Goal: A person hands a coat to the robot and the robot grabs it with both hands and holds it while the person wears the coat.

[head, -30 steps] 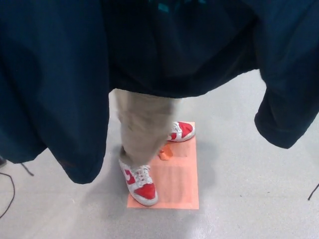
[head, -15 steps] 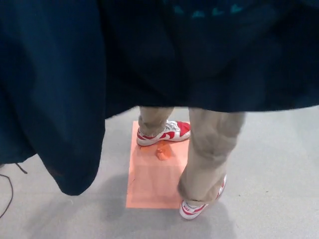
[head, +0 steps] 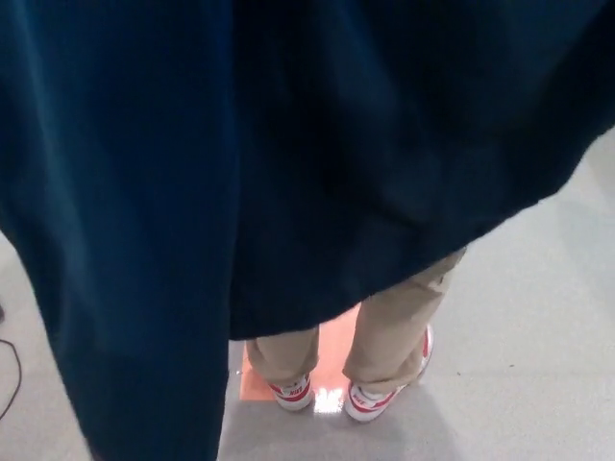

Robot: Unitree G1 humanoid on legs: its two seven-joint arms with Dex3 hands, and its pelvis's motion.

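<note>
A dark navy coat point(head: 307, 144) fills most of the head view, hanging close in front of the camera. One long fold or sleeve point(head: 144, 365) of it drops down the left side to the picture's bottom edge. Below the coat's hem a person's legs point(head: 389, 331) in beige trousers show, with red and white sneakers point(head: 370, 399) side by side on the floor. Neither of my hands shows; the coat hides whatever lies behind it.
An orange mat point(head: 264, 379) lies on the grey floor point(head: 538, 355) under the person's feet, mostly covered by the coat. A thin black cable point(head: 8, 379) curls at the left edge.
The coat now hangs lower and covers far more of the picture. The person has stepped so both feet stand together at the mat's near edge, heels toward me.
</note>
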